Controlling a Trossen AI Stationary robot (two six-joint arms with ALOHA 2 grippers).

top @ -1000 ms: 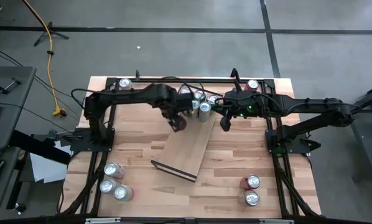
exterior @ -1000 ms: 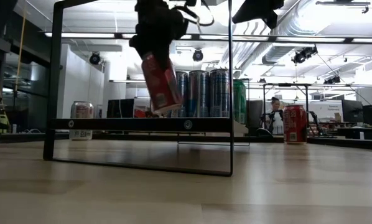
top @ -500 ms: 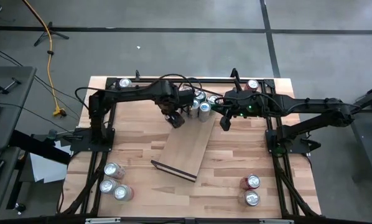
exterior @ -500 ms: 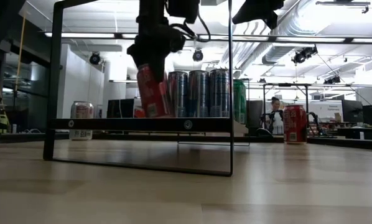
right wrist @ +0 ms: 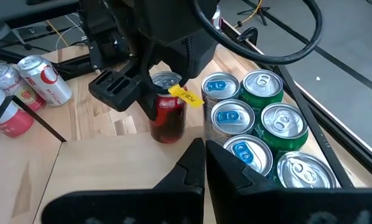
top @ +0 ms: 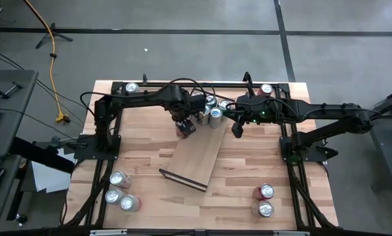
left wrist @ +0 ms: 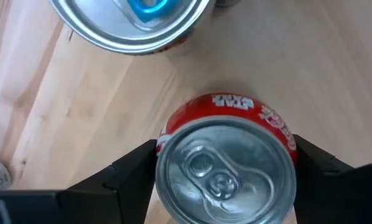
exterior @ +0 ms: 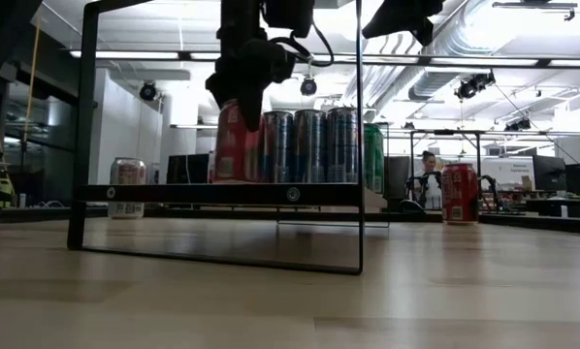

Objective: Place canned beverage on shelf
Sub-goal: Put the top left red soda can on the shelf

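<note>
A red can (left wrist: 226, 167) stands upright on the shelf (top: 195, 157), beside the cluster of cans (right wrist: 257, 127) at its far end. The left hand (exterior: 243, 82) is set around it, fingers (left wrist: 127, 174) at its sides; whether they press or are parted cannot be told. The right hand (right wrist: 204, 163) hovers nearby, shut and empty

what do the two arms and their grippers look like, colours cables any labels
Both arms are black and jointed, with black cables looping over them. The left gripper has blocky black fingers and a yellow tag beside it. The right gripper has smooth, tapered black fingers. Small green lights glow on the right arm.
</note>
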